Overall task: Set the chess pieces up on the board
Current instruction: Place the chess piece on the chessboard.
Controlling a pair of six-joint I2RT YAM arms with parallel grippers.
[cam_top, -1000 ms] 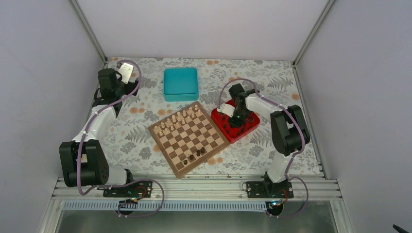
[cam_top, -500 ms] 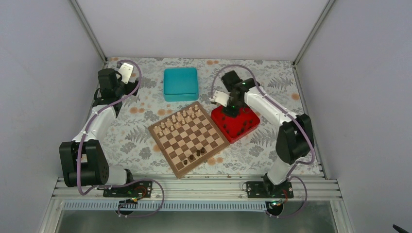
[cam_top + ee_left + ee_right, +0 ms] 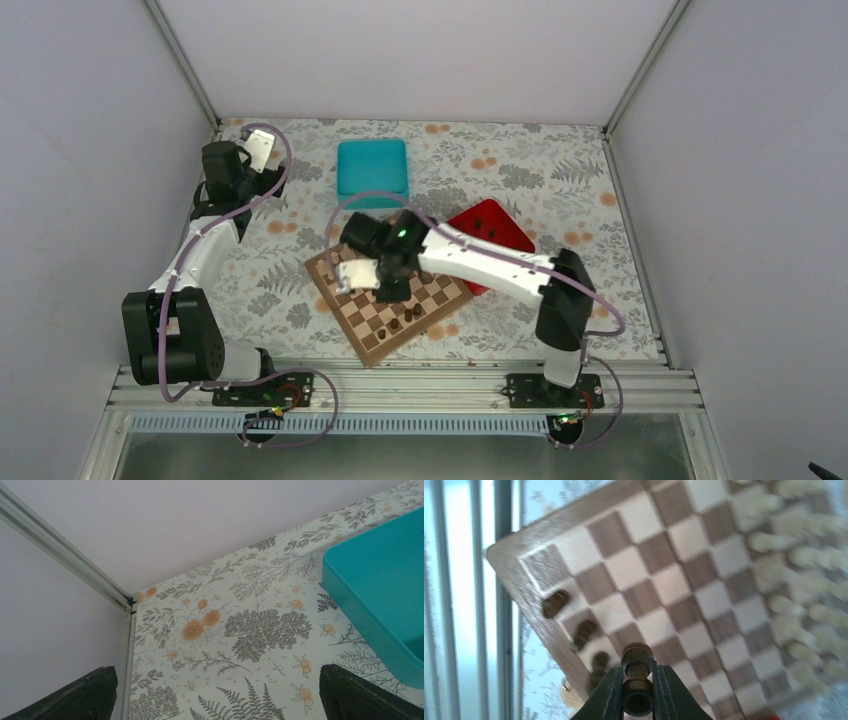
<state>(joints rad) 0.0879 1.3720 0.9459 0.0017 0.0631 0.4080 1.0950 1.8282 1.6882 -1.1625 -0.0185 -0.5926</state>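
The board [image 3: 432, 296] lies mid-table, with my right arm stretched over it. My right gripper [image 3: 390, 288] hangs above the board's middle. In the right wrist view this gripper [image 3: 637, 680] is shut on a dark brown chess piece [image 3: 637, 664], held upright between the fingers above the checkered squares [image 3: 649, 550]. Four more dark chess pieces [image 3: 556, 603] stand along the board's near edge, also seen from above [image 3: 397, 324]. My left gripper [image 3: 220, 700] is open with nothing between its fingers, far back left [image 3: 256, 150], over bare tablecloth.
A red tray [image 3: 492, 224] sits right of the board, partly behind my right arm. A teal box [image 3: 372, 172] stands behind the board, its corner close to my left gripper [image 3: 380, 595]. Pale chess pieces [image 3: 796, 557] fill the board's far side.
My right arm has swung left from the red tray to over the board, carrying the dark piece. The left arm has not moved.
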